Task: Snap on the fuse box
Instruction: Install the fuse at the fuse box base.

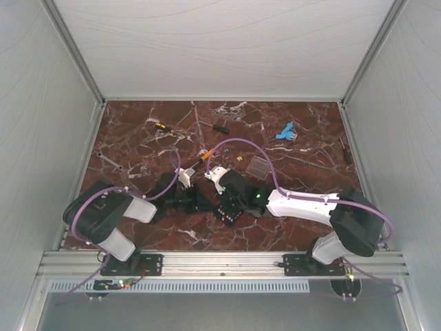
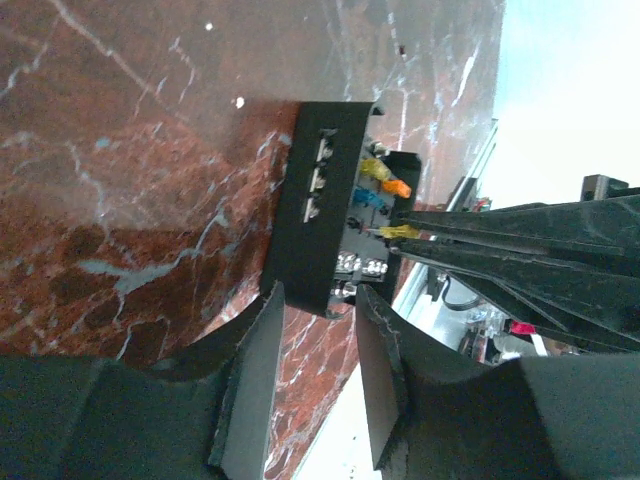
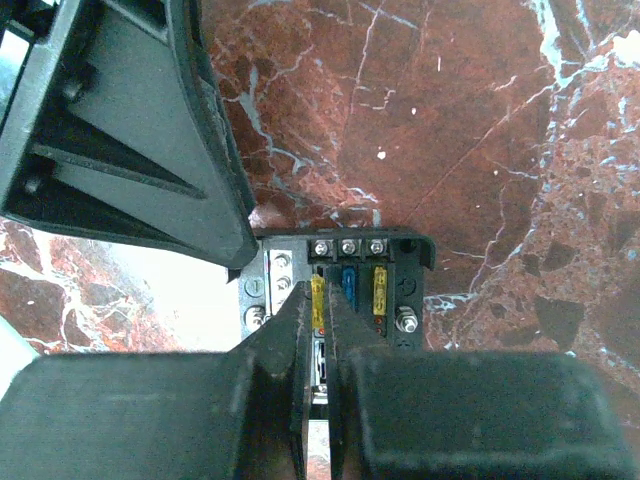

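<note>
The fuse box (image 1: 229, 209) is a small black square box lying on the marble between my two grippers. In the right wrist view the fuse box (image 3: 405, 275) shows screws and yellow and blue fuses. My right gripper (image 3: 322, 295) is shut, its tips resting right at a yellow fuse (image 3: 318, 292); whether they pinch it I cannot tell. In the left wrist view the fuse box (image 2: 318, 205) is seen side on. My left gripper (image 2: 318, 300) is open, tips at the box's near end, marble showing between the pads. The right gripper's fingers (image 2: 500, 240) reach in from the right.
A clear square lid (image 1: 258, 165) lies behind the box to the right. Small tools are scattered further back: screwdrivers (image 1: 220, 127), a blue part (image 1: 285, 131), a wrench (image 1: 110, 162). White walls close in three sides; a metal rail (image 1: 220, 261) runs along the near edge.
</note>
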